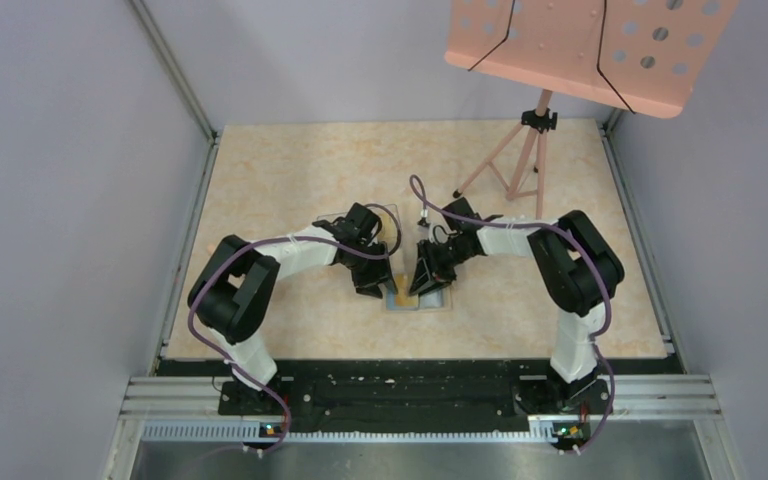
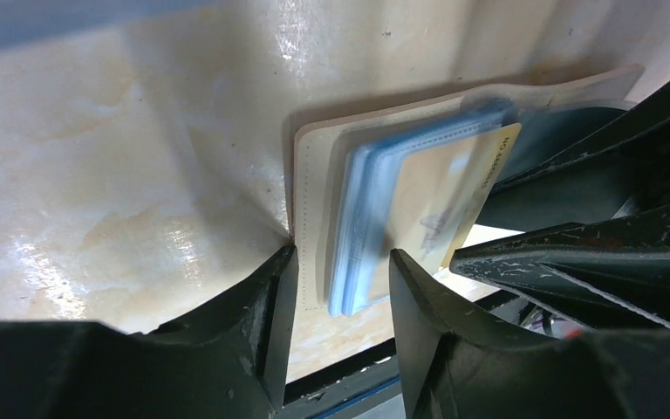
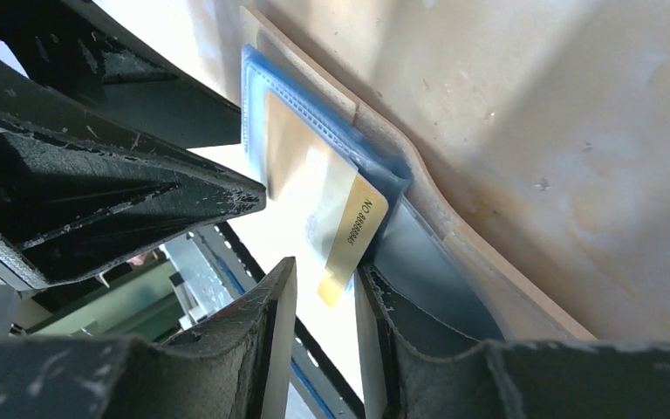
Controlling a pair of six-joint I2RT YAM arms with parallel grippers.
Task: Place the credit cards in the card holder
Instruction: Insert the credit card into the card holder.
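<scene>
The card holder [image 1: 416, 300] lies open on the table between both grippers, tan outside [image 2: 314, 175] and light blue inside [image 3: 375, 175]. A yellow credit card [image 2: 440, 188] sits partly inside its blue pocket, one printed end sticking out [image 3: 349, 236]. My left gripper [image 2: 340, 262] is open and straddles the holder's near end, the blue leaves in the gap between its fingers. My right gripper [image 3: 323, 275] is open too. The card's free corner hangs between its fingers, close to the right one, which rests against the holder's blue flap. From above both grippers [image 1: 375, 285] [image 1: 426, 278] hide most of the holder.
A pink music stand [image 1: 580, 40] on a tripod [image 1: 520, 160] stands at the back right. A clear plastic box [image 1: 328, 218] shows partly behind my left wrist. A black and metal rail [image 1: 410, 390] runs along the near edge, with grey walls on both sides.
</scene>
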